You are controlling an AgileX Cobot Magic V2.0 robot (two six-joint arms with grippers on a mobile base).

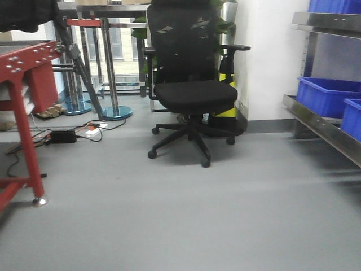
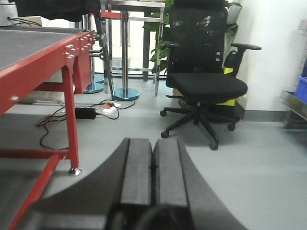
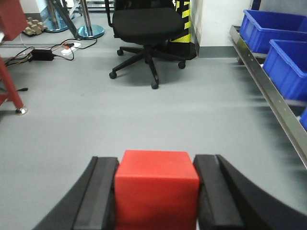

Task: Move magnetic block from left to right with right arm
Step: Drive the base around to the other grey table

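The red-framed worktop (image 2: 33,67) stands at far left; the left claw (image 2: 152,146) has its fingers pressed together; a black office chair (image 1: 192,93) sits mid-room on the grey floor (image 1: 225,214); the right claw (image 3: 156,162) is clamped on the magnetic block (image 3: 156,189), held above the floor; blue bins (image 3: 276,28) line the metal shelf (image 3: 268,100) at right.

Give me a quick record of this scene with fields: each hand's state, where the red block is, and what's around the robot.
right hand: shut on the magnetic block, one finger on each side
left hand: shut, fingers together, nothing between them
block position: in the right hand, grey floor beyond it
furniture: black office chair, red table
storage: blue bins on a metal shelf
floor clutter: cables near the red table
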